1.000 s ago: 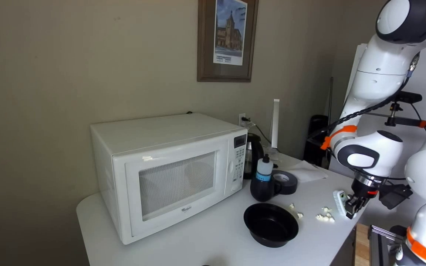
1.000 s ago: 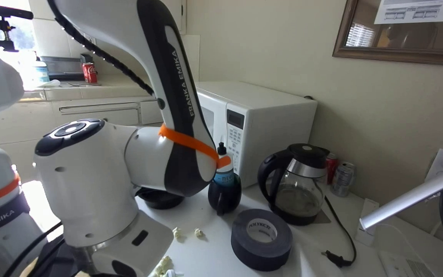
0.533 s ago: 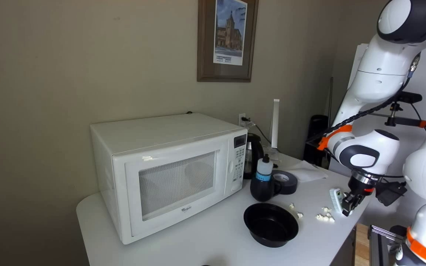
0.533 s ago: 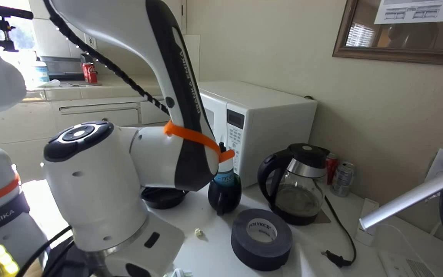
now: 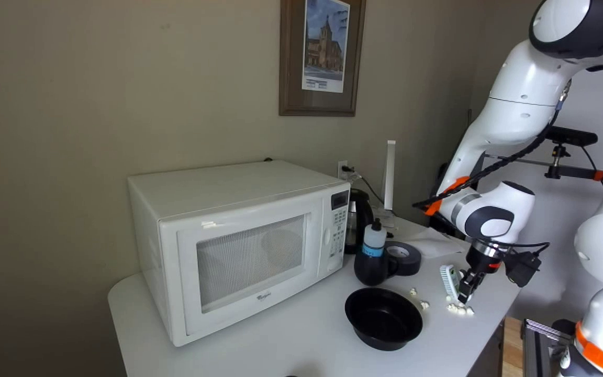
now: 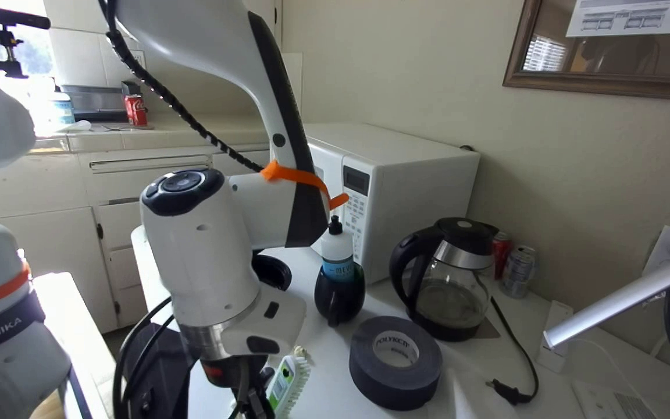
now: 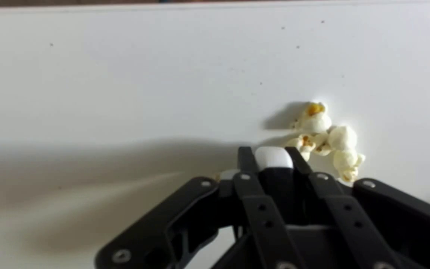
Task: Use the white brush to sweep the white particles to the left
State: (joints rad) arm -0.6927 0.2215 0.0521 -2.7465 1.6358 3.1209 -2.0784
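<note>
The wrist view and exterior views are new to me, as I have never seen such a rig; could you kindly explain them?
The machine is a single robot arm ending in a black gripper. Both exterior views are taken from outside, at different places; the wrist view is taken on the arm, looking down past the gripper. On the white table stand a microwave, a black bowl, a kettle and a roll of tape, with white particles that look like popcorn. The gripper is closed on the white brush, apparently for sweeping.
</note>
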